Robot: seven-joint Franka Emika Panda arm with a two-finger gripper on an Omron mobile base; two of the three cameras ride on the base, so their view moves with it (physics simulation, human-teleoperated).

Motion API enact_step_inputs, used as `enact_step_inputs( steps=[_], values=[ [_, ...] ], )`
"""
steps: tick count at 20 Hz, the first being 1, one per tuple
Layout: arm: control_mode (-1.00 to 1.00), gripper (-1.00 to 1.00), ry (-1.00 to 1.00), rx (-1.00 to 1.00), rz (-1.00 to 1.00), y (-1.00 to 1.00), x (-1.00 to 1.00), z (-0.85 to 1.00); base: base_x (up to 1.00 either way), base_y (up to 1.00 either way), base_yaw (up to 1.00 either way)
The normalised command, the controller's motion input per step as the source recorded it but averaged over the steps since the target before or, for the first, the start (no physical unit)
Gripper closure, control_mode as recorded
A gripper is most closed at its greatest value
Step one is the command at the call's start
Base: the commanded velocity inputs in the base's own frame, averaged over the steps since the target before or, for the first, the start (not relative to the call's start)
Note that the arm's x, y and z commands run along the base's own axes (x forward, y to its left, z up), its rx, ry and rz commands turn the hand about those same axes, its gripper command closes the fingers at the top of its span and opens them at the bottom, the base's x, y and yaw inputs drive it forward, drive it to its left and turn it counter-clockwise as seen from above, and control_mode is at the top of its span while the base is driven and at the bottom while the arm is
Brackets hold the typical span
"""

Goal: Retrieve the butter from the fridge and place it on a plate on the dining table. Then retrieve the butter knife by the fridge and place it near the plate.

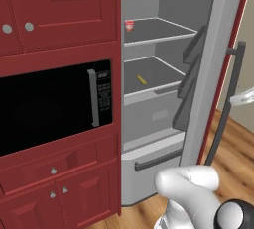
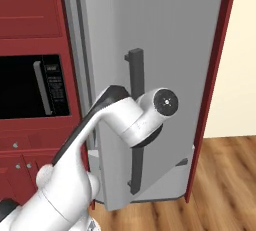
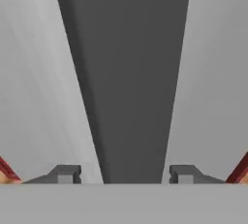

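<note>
The fridge [image 1: 163,5] stands open, its door [image 2: 160,30] swung wide to the right. On the middle grey shelf lies the butter [image 1: 142,80], a small yellow stick. My gripper [image 3: 126,173] straddles the door's dark vertical handle [image 3: 126,72], also seen from the side as the handle [image 2: 136,70]. One fingertip [image 3: 68,173] stands clear of the bar on the left, and the other fingertip [image 3: 184,173] sits close beside it on the right. The jaws are open around the bar, not clamped. The plate, dining table and butter knife are out of view.
A small red-and-white cup [image 1: 129,25] sits on the upper shelf. A black microwave [image 1: 49,109] is set in red cabinets [image 1: 59,5] left of the fridge. The fridge's lower drawer [image 1: 149,158] is shut. Wooden floor [image 2: 225,175] lies right of the door.
</note>
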Motion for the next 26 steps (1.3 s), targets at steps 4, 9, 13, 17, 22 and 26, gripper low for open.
enact_step_inputs(
  steps=[4, 9, 13, 17, 22, 26],
  values=[
    [-1.0, -1.0, 0.0, -0.07, -0.12, -0.09, -0.67, 0.36, 0.0, 0.0, 0.0],
    [-1.0, -1.0, 0.12, -0.42, -0.28, 0.31, -0.55, 0.2, 0.0, 0.0, 0.0],
    [-1.0, -1.0, 0.19, -0.61, -0.28, 0.43, -0.2, 0.15, 0.0, 0.0, 0.0],
    [-1.0, -1.0, 0.14, -0.55, -0.19, 0.92, -0.33, 0.21, 0.0, 0.0, 0.0],
    [-1.0, -1.0, 0.16, -0.69, -0.1, 0.97, -0.13, 0.39, 0.0, 0.0, 0.0],
    [-1.0, -1.0, 0.31, -0.46, -0.01, 0.93, 0.36, 0.02, 0.0, 0.0, 0.0]
  ],
)
